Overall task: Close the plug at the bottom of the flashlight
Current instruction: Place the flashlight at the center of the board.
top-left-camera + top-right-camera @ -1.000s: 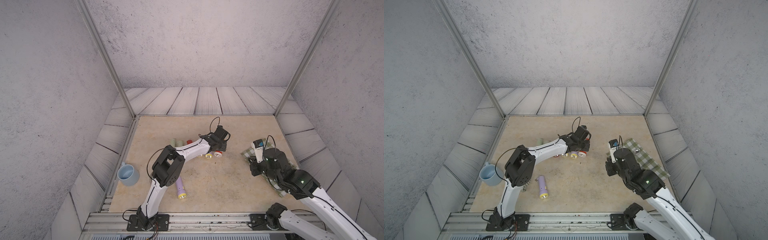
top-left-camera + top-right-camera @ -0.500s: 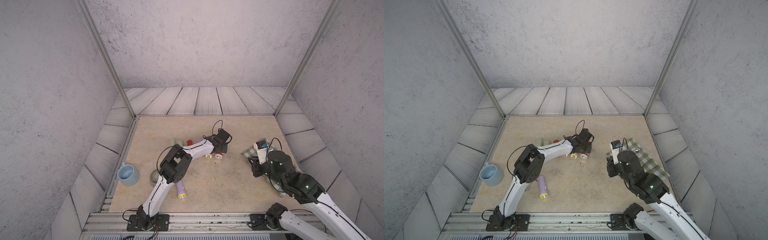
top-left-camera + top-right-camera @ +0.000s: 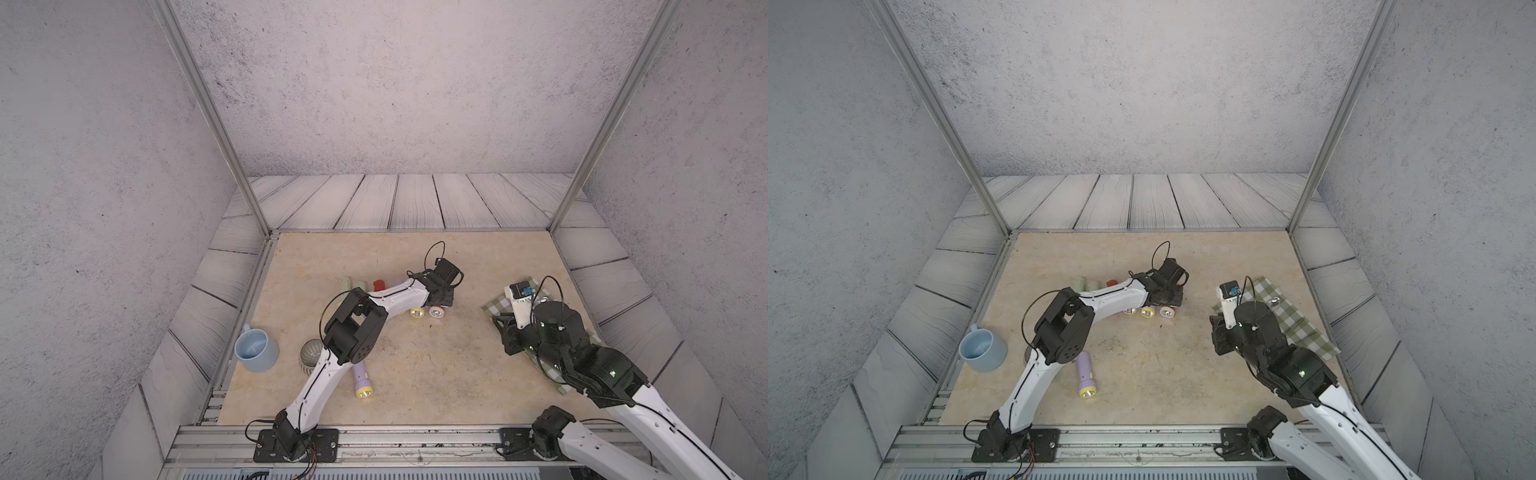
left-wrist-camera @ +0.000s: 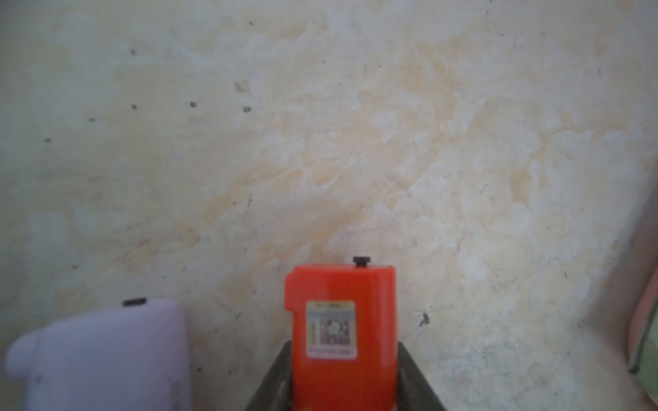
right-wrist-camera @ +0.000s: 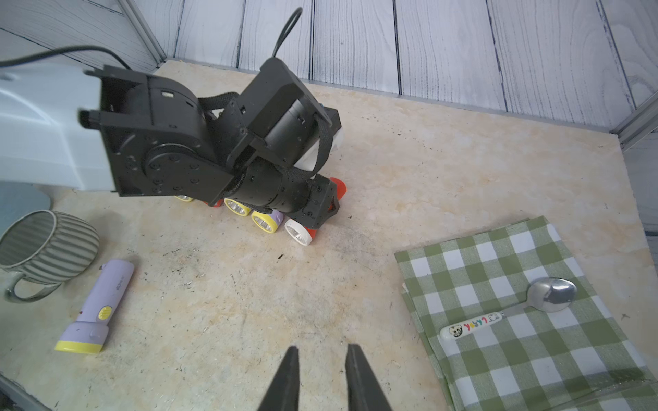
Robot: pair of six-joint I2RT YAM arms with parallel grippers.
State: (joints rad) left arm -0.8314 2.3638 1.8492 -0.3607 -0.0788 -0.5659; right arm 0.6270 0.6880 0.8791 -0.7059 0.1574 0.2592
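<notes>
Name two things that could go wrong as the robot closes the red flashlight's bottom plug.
1. The left gripper clamps the red flashlight close beside a lilac flashlight; any shift may knock that neighbour.
2. The black plug is small, and the right gripper, open, stands far from it; an off-centre push might slide the flashlight through the grip.

Both top views: left arm (image 3: 399, 297) covers flashlight row (image 3: 417, 312), only some lens and tail ends visible. Left wrist view: red flashlight (image 4: 343, 320) cut by frame edge; lilac flashlight (image 4: 106, 356) blurred, cropped.

Glossy plastic red flashlight (image 4: 343, 320), shiny metal spoon (image 5: 552, 295), matt cloth (image 5: 527, 359).
</notes>
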